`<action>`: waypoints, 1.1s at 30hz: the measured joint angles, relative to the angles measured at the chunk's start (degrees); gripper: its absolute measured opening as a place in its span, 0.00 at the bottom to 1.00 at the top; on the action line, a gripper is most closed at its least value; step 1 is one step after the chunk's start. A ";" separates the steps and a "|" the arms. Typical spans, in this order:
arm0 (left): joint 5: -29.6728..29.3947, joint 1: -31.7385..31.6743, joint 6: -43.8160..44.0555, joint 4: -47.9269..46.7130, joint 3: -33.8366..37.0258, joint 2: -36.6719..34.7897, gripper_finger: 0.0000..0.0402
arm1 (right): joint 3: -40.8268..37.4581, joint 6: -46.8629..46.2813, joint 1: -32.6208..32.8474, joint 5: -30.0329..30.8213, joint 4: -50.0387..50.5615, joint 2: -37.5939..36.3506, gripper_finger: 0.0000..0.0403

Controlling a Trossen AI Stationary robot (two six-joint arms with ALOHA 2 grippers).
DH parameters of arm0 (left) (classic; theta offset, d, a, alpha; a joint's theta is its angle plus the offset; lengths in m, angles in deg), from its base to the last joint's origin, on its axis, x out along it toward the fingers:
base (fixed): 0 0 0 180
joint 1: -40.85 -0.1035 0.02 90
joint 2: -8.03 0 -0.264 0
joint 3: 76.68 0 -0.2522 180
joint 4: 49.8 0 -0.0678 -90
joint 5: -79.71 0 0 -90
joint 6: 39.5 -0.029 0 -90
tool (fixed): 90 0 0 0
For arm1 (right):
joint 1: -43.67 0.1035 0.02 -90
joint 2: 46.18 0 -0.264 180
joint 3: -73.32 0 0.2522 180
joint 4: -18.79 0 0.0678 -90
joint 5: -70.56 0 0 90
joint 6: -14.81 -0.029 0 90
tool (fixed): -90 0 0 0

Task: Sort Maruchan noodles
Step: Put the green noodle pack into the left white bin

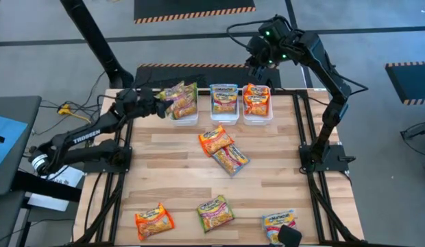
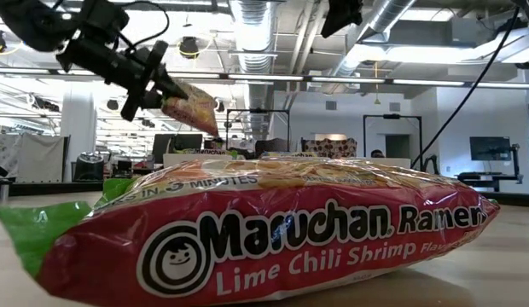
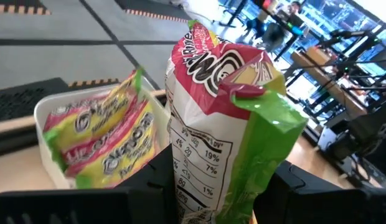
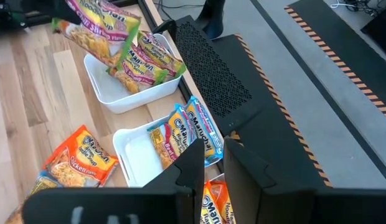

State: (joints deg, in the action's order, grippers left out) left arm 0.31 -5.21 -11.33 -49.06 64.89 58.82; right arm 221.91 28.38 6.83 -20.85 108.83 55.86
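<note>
My left gripper (image 1: 161,103) (image 3: 224,186) is at the left white bin (image 1: 185,115), shut on a green-edged Maruchan packet (image 1: 179,95) (image 2: 192,104). That bin (image 3: 47,115) has green-edged packets (image 3: 103,140) in it. The middle bin (image 1: 224,103) holds blue-edged packets and the right bin (image 1: 256,103) orange ones. Five more packets lie flat on the table: two mid-table (image 1: 216,140) (image 1: 232,159) and three along the near edge (image 1: 154,221) (image 1: 215,211) (image 1: 277,221). My right gripper (image 1: 257,63) (image 4: 213,155) is raised beyond the right bin, with its fingers close together and nothing between them. My left gripper pinches the green-edged packet by one short end (image 3: 202,186) between its two fingers (image 3: 152,183). It reaches in from the table's left. The packet is lifted clear and sticks out beyond the fingertips, tilted, with its free end (image 3: 211,50) over the left bin.
A Lime Chili Shrimp packet (image 2: 273,230) fills the foreground of the low view. A small dark object (image 1: 289,235) sits beside the near-right packet. Bare wood lies between the bins and the near row, to either side of the two mid-table packets. A black perforated panel (image 4: 211,68) runs behind the bins.
</note>
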 joint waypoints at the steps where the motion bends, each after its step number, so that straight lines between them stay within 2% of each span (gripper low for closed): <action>1: -0.39 0.00 0.10 0.73 0.75 0.35 0.31 | 0.00 0.00 0.00 0.00 -0.01 0.00 0.21; 10: -1.44 -0.01 -1.57 6.37 2.54 7.44 0.31 | 0.00 -0.15 0.00 0.00 -0.02 0.00 0.21; 15: -0.08 -0.69 5.09 11.91 2.49 12.88 0.31 | 0.00 -0.15 0.00 -0.02 0.00 0.00 0.21; 24: 1.27 -0.85 9.76 17.77 2.32 20.81 0.31 | 0.00 -0.13 0.00 -0.02 0.00 0.00 0.21; 28: 1.61 -0.85 8.27 17.60 0.96 23.09 0.32 | 0.00 -0.11 0.00 -0.03 0.02 0.00 0.21; 33: 2.89 -0.83 3.79 17.27 -0.24 24.39 0.41 | 0.00 -0.09 0.00 -0.04 0.00 -0.02 0.21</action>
State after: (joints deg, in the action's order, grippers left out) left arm 3.20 -6.05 -7.53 -31.79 64.65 83.21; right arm 221.91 28.29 6.83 -20.89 108.83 55.84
